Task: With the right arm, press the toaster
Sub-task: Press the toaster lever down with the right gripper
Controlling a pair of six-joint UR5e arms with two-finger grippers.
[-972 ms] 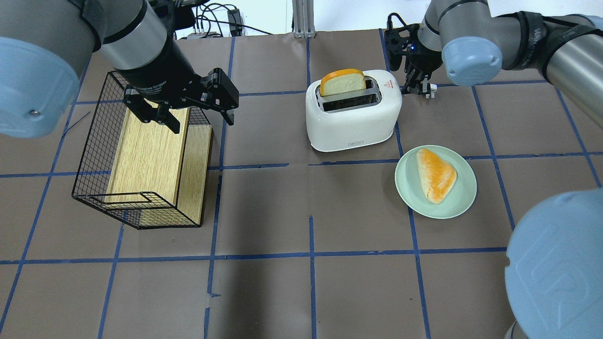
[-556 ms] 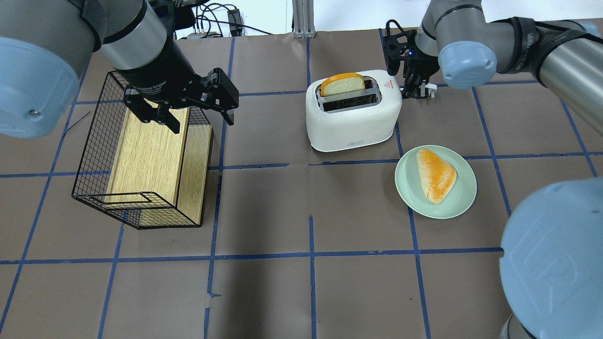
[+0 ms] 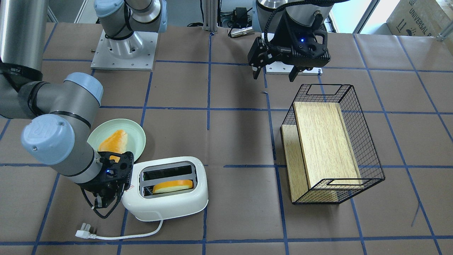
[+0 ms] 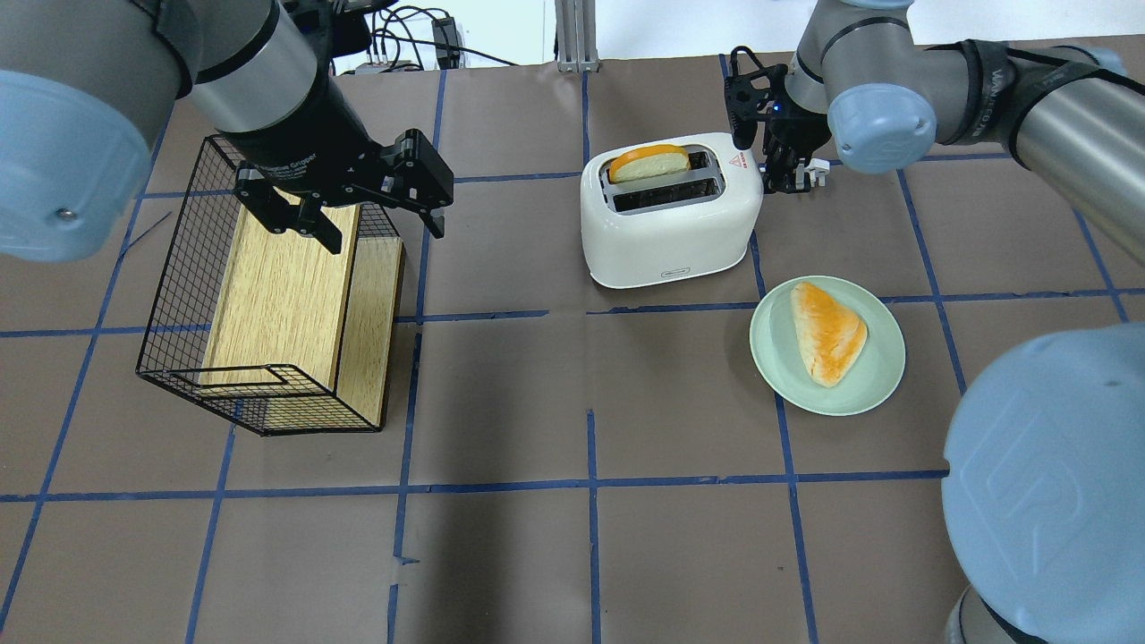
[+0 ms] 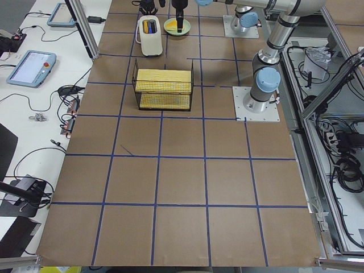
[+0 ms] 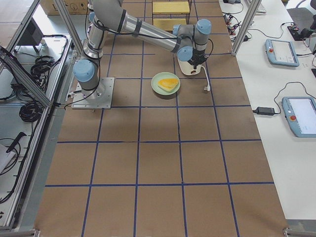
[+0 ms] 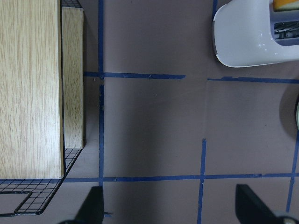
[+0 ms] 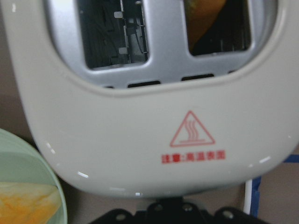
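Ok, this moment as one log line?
phase: press | right gripper: at toaster end | bread slice: low in one slot | left gripper: open, beside basket

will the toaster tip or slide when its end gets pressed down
Probably stays put: the toaster is wide, low and sits flat on the table. Its smooth plastic shell looks light, so an off-centre push by the right gripper might skid it.
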